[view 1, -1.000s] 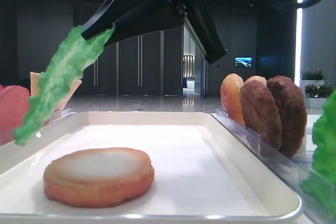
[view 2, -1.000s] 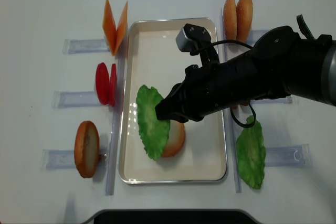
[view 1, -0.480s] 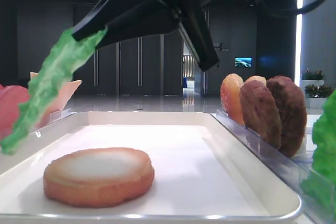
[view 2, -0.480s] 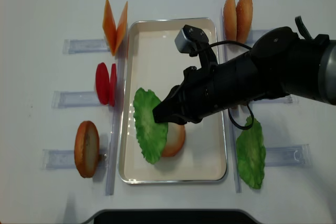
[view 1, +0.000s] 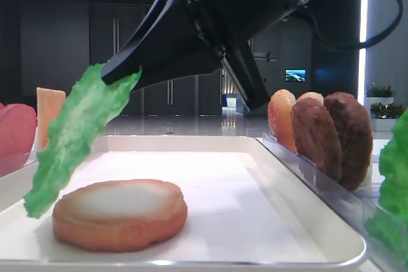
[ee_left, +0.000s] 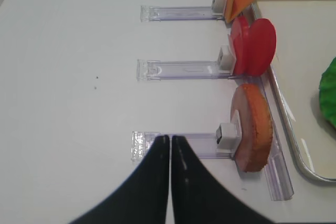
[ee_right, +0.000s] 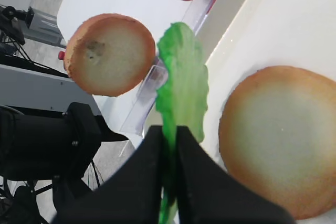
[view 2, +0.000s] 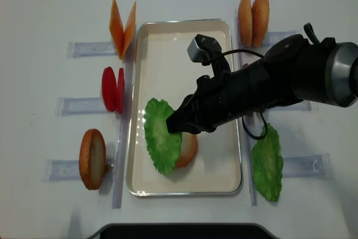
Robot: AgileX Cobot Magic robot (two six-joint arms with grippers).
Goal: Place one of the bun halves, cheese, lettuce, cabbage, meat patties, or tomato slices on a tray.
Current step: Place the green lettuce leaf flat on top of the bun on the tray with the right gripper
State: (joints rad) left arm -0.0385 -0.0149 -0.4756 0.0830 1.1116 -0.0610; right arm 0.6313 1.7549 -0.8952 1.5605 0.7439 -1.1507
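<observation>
My right gripper point(view 2: 172, 124) is shut on a ruffled green lettuce point(view 2: 159, 138) leaf, held over the left half of the white tray point(view 2: 168, 43). The leaf point(view 1: 76, 138) hangs slanted, its lower end beside the left edge of a bun half point(view 1: 120, 213) lying face up on the tray. In the right wrist view the black fingers pinch the leaf point(ee_right: 181, 82) edge-on next to that bun half point(ee_right: 281, 140). My left gripper point(ee_left: 170, 139) is shut and empty above the table, left of a racked bun half point(ee_left: 254, 127).
Clear racks flank the tray. On the left stand cheese point(view 2: 123, 26), tomato slices point(view 2: 112, 89) and a bun half point(view 2: 92, 158). On the right are two bun halves point(view 2: 251, 12), meat patties point(view 1: 347, 135) and a second lettuce leaf point(view 2: 267, 163).
My right gripper has come down with the lettuce, so the leaf hangs lower and its bottom end now reaches the bun half's left edge. The left gripper's earlier place is not shown.
</observation>
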